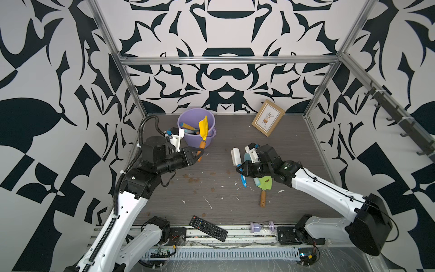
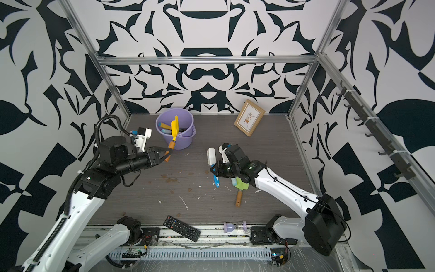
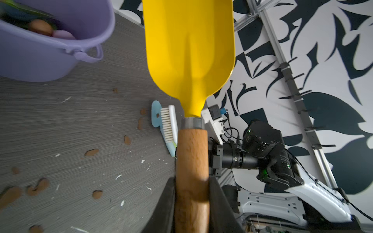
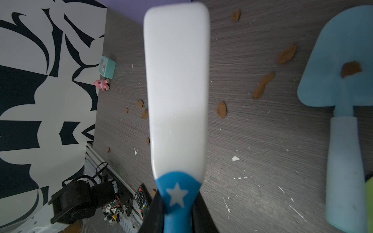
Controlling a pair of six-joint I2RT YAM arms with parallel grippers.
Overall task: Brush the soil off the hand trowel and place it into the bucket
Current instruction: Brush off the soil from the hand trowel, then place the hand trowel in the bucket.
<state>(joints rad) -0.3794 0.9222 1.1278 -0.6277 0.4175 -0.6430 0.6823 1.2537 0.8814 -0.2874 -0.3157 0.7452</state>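
a lilac bucket (image 1: 191,141) stood just beside a stiff, probably light yellow trowel (image 1: 203,127) held blade up, its wooden handle (image 3: 191,161), the surest hold, clamped in the left gripper's (image 1: 199,154) closed jaws; farther from the bucket the right gripper's (image 1: 240,168) jaws pinched a white brush (image 1: 236,155) near scattered soil crumbs (image 1: 193,180).

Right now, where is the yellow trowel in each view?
In a top view: yellow trowel left of centre, overlapping the bucket, handle in the left gripper.
In a top view: the same spot.
Left wrist: centre, blade at the top.
Right wrist: not in it.
Shared landmark: the brush, in all four.
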